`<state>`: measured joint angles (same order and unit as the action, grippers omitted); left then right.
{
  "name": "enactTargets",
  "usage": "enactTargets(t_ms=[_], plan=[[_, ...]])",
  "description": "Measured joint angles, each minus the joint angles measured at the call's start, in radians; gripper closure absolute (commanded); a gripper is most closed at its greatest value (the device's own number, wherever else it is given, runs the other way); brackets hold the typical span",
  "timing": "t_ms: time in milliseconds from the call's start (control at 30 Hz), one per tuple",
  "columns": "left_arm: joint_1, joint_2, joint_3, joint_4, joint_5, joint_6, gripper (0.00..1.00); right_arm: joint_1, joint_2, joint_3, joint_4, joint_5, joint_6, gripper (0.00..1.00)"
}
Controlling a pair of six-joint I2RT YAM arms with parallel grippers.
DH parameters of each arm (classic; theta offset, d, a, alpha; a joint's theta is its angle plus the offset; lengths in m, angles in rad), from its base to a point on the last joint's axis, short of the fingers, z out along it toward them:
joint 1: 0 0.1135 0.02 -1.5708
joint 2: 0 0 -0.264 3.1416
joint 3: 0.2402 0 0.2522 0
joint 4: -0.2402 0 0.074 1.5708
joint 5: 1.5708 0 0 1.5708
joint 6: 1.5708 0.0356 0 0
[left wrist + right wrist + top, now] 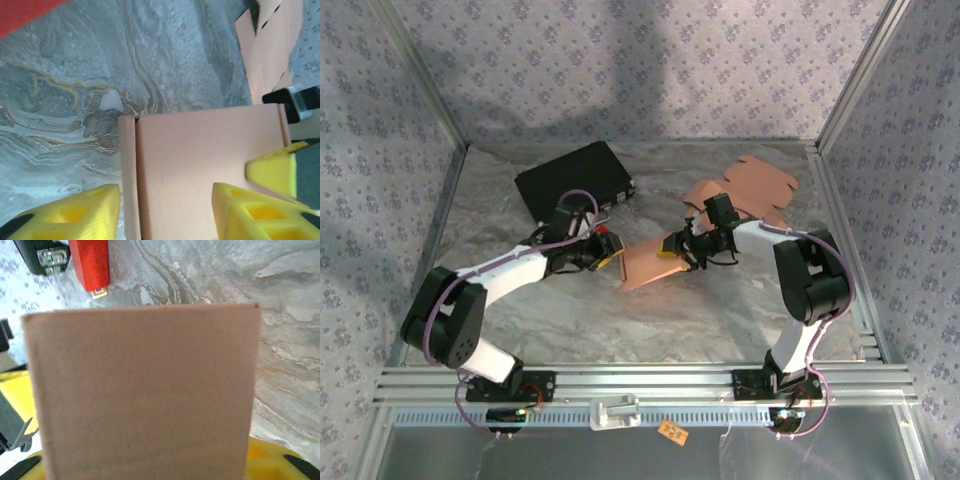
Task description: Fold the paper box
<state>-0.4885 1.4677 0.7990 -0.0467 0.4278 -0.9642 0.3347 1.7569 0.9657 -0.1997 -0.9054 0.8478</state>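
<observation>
The tan cardboard box sits at the centre of the overhead frame, with narrow walls folded at both its left and right sides, so much of the folding seems done. The right gripper (pixel 688 247) looks clamped on its right edge. The left gripper (pixel 165 200) straddles its left edge, jaws spread.

Nothing legible appears anywhere. A small orange tag (pixel 672 433) lying by the near rail (pixel 640 383) carries dark marks, but they are too small to read. The paper box (pixel 145 390) shows a plain brown cardboard face without print.
</observation>
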Motion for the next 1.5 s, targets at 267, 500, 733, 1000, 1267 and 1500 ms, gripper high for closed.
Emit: enactTargets(t_ms=[267, 500, 733, 1000, 1267, 1500], plan=[[-0.064, -0.158, 0.113, -0.187, -0.071, 0.351, 0.47, -0.049, -0.063, -0.007, -0.094, -0.001, 0.315, 0.57], [-0.235, -0.283, 0.117, -0.313, -0.101, 0.782, 0.44, -0.107, -0.072, -0.005, -0.223, -0.06, 0.431, 0.57], [-0.234, -0.28, 0.094, -0.338, -0.115, 0.87, 0.41, -0.125, -0.046, -0.004, -0.309, -0.125, 0.473, 0.57], [-0.247, -0.09, 0.102, -0.342, -0.137, 0.817, 0.41, -0.159, 0.016, -0.004, -0.33, -0.174, 0.473, 0.56], [-0.247, -0.005, 0.167, -0.29, -0.156, 0.726, 0.43, -0.167, 0.063, 0.017, -0.385, -0.188, 0.461, 0.56], [-0.247, -0.045, 0.177, -0.276, -0.148, 0.801, 0.41, -0.185, 0.084, 0.029, -0.41, -0.199, 0.445, 0.57]])
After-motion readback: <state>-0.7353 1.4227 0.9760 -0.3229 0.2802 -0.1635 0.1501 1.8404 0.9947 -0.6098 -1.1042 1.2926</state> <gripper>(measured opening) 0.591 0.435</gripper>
